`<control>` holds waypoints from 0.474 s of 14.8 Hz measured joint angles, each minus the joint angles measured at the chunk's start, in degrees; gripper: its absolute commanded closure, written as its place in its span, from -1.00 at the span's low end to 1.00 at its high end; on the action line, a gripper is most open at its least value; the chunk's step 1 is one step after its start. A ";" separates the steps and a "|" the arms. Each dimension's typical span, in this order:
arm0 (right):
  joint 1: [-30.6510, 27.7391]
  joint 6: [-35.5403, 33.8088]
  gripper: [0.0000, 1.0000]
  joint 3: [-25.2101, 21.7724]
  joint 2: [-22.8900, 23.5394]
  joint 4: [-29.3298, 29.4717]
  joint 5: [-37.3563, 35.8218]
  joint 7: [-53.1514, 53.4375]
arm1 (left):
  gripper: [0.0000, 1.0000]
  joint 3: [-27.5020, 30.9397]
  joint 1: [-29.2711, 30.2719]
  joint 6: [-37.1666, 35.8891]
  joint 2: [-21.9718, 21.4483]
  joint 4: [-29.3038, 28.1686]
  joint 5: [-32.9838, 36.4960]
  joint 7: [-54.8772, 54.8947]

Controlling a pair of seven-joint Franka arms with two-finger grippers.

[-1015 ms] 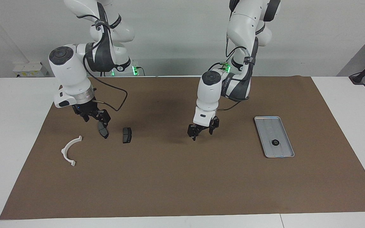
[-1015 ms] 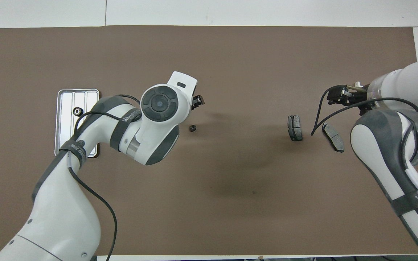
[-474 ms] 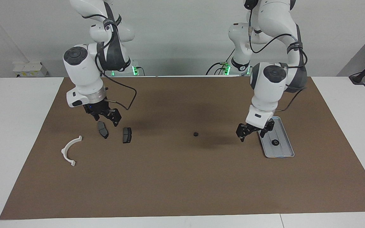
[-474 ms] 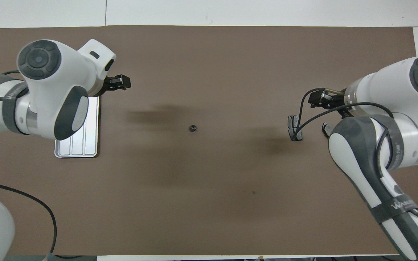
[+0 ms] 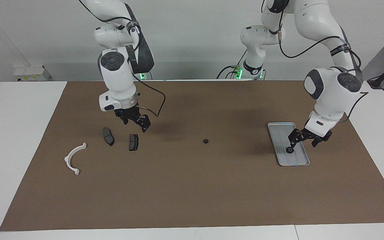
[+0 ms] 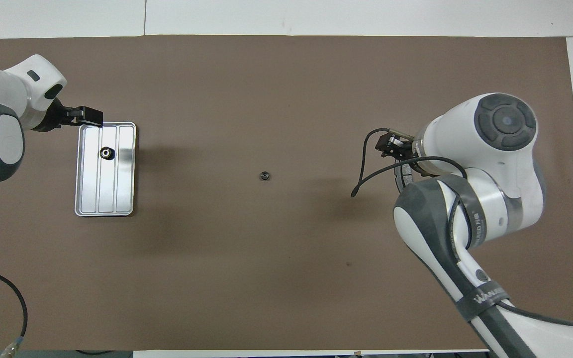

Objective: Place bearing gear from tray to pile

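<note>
The left claw (image 5: 307,139) hangs spread and empty over the tray (image 5: 280,130), just above the bearing gear (image 5: 289,150) lying in it. The right claw (image 5: 135,121), also spread and empty, hovers above two brake pads (image 5: 108,136) near the white bracket (image 5: 74,158). A second gear (image 5: 206,141) lies mid-surface on the mat.

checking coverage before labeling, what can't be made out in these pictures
- Overhead view: one of the brake pads and the white bracket are hidden under the right arm; they show only in the facing view.
- Overhead view: left gripper is seen end-on at the tray rim.
- Both views: the gears are too small for detail.
</note>
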 measured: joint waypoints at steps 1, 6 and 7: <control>1.74 0.47 -1.00 0.01 0.62 0.15 0.00 2.87 | -1.00 -0.07 0.16 0.63 0.15 -0.17 -0.01 0.25; 8.38 0.81 -1.00 0.00 5.22 4.42 -0.01 12.94 | -1.00 -0.54 0.45 4.93 3.27 -0.89 -0.01 0.70; 9.26 0.77 -1.00 0.00 6.36 5.80 -0.01 14.55 | -1.00 -0.35 0.86 6.11 3.99 -1.08 -0.01 1.64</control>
